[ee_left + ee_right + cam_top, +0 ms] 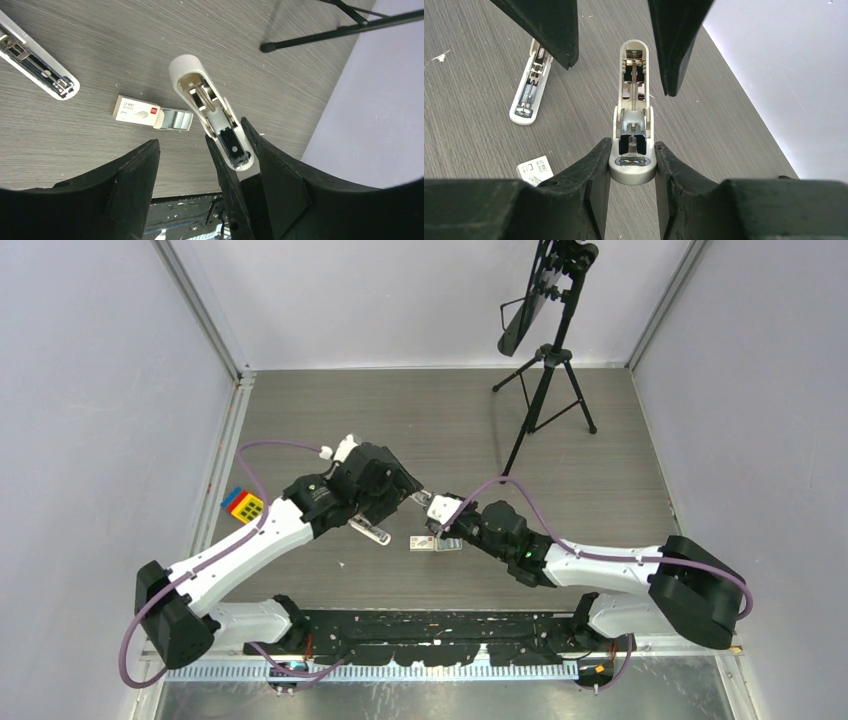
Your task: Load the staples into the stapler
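Note:
The stapler (370, 532), long, slim and white with a silver inner channel, lies open on the table; it also shows in the left wrist view (37, 67) and the right wrist view (529, 87). The staples' white box (135, 112) (424, 543) lies flat with its grey tray (177, 120) slid partly out, just in front of the grippers. My right gripper (632, 145) is shut on the rounded end of a shorter white stapler (633, 100), held open above the table. My left gripper (200, 131) is open, with the short stapler (210, 105) between its fingers.
A black tripod (545, 390) stands at the back right, its legs in the left wrist view (345, 30). A coloured block (242, 504) lies at the left edge. Purple walls close three sides. A black rail (430, 625) runs along the near edge.

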`<state>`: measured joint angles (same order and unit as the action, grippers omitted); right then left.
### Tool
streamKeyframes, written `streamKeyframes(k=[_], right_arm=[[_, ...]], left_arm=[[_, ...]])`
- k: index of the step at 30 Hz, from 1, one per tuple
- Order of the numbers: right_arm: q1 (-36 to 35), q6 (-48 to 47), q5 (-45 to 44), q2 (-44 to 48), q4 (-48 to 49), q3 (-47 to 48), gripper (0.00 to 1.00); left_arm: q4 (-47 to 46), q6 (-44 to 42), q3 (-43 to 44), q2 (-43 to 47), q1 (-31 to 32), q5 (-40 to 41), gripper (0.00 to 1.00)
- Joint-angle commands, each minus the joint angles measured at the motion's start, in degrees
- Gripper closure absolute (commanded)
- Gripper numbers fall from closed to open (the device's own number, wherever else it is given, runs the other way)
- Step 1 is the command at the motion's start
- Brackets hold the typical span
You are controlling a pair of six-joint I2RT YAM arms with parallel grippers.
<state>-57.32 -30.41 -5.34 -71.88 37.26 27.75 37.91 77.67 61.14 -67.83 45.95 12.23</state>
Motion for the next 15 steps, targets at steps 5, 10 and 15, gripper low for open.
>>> streamKeyframes(k=[5,10,15], right_arm=[[-2.1,-3.4,-2.8,-0.6,3.4,1.4,1.00],[-2.7,-3.6,-3.0,-1.5,3.5,1.6,1.00],[-3.0,-3.3,-3.0,-2.0,4.0,1.5,1.00]], left_arm=[[2.4,6.2,2.3,-4.3,0.4,3.6,0.30],[-1.8,10.1,0.3,-5.1,0.7,4.1,0.34],[-3.5,11.2,-0.2,-6.0,1.0,5.3,0.40]])
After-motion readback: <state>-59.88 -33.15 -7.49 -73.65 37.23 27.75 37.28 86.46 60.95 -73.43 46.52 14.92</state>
